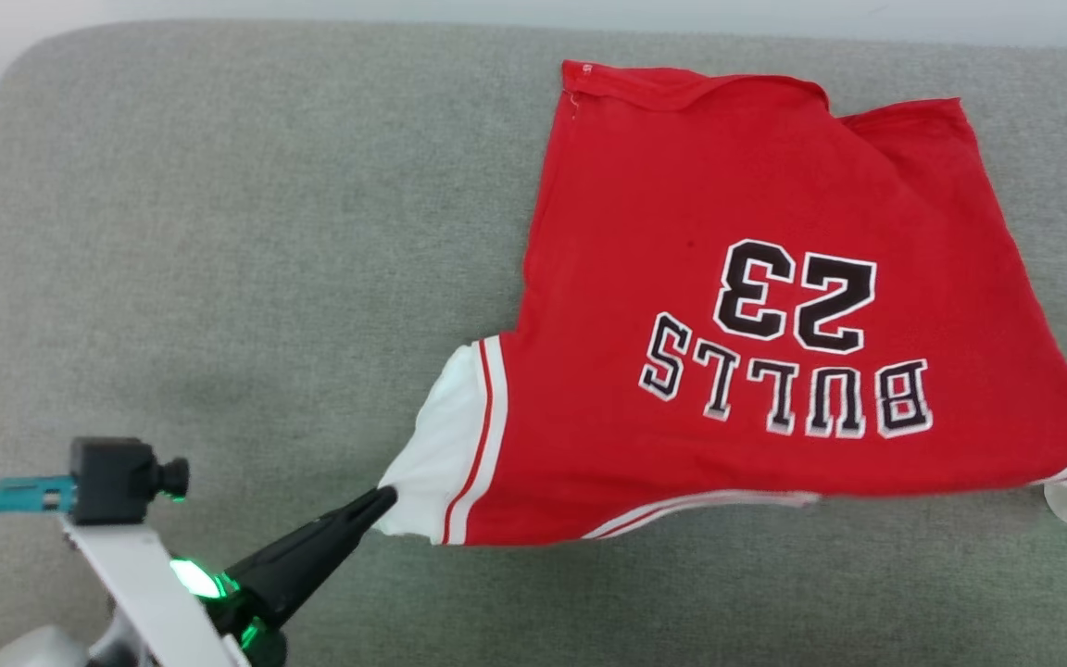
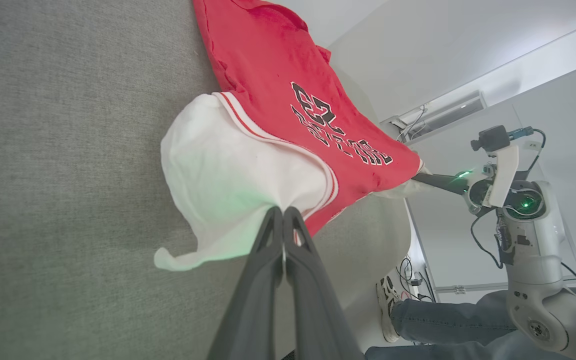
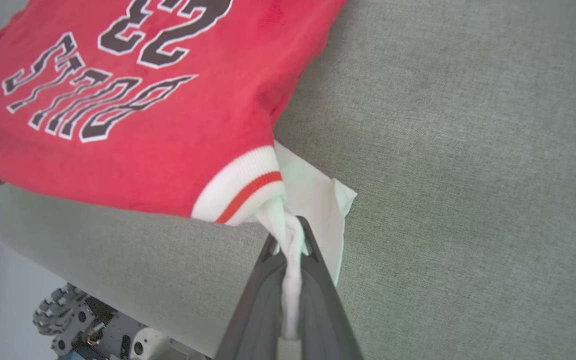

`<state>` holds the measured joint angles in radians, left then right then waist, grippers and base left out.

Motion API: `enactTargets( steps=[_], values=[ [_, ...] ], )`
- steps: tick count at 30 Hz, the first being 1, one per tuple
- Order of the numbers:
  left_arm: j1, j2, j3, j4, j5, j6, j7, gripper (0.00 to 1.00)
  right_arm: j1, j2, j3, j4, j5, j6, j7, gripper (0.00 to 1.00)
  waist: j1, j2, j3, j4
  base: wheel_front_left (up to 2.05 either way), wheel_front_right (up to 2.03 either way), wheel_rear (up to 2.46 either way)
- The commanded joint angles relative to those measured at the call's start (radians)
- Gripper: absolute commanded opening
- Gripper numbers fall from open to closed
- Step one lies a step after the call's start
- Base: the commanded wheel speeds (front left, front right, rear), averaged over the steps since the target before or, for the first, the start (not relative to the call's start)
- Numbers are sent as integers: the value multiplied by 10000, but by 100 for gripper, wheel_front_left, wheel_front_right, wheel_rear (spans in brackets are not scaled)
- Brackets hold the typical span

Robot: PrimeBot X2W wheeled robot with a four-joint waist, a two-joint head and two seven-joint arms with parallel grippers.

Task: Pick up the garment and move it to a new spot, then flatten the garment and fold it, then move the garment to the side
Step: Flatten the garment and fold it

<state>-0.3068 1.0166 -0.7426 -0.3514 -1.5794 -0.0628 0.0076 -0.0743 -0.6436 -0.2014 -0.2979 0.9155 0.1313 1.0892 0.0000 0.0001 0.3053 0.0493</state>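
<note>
- One grey cushion [image 1: 219, 232]: a broad fabric surface, used here as the landmark.
- One garment [image 1: 756, 306]: lies on the cushion's right half, mostly spread. It is red with two white sleeves and red-striped trim. Black, white-outlined "BULLS" and "23" read upside down from the head; the far edge is creased.
- Two grippers: the left gripper [image 1: 383, 497] is clenched on a sleeve corner near the cushion's front middle. The right gripper [image 3: 289, 232] pinches the other bunched sleeve, apparently at the cushion's front right.
</note>
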Motion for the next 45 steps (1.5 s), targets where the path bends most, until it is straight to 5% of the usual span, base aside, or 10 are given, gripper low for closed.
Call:
enactTargets(
  steps=[1,6,18,31,32,33,34,39,45],
  values=[
    [160,135,121,-181,-155,-70,-128,0,28,197,-228,-89,139,-10,113,0,0,-1,50,59,0,0,0],
    [348,300,-25,-182,-40,43,9,0,-96,325,-313,-116,-306,-10,550,0,0,-1,143,150,0,0,0],
    [-463,-2002,-1314,2934,646,-189,870,0,-1109,804,2363,2123,-2061,-9,-328,0,0,-1,472,130,0,0,0],
    [-930,-2997,-1779,4639,1278,-423,876,0,-1651,701,3807,3713,-2465,-38,-1884,0,0,-1,598,55,0,0,0],
    [-923,-3008,-1793,4679,1286,-443,852,0,-1719,674,3807,3682,-2515,-38,-2104,18,0,-1,573,38,0,0,0],
    [-914,-3022,-1793,4704,1298,-447,833,0,-1767,625,3853,3629,-2557,-38,-2291,47,0,-1,545,23,0,0,0],
    [-887,-3035,-1785,4716,1299,-455,810,0,-1766,561,3956,3503,-2556,-36,-2437,98,0,-1,515,7,0,0,0],
    [-599,-2886,-1746,4583,1309,-462,602,0,-1407,81,3808,2563,-2249,-13,-2769,100,0,-1,376,-125,0,0,0],
    [-386,-2717,-1768,4116,1494,-332,392,0,-768,-697,2452,1064,-1859,-10,-2038,100,0,-1,330,-103,0,0,0]
  ],
)
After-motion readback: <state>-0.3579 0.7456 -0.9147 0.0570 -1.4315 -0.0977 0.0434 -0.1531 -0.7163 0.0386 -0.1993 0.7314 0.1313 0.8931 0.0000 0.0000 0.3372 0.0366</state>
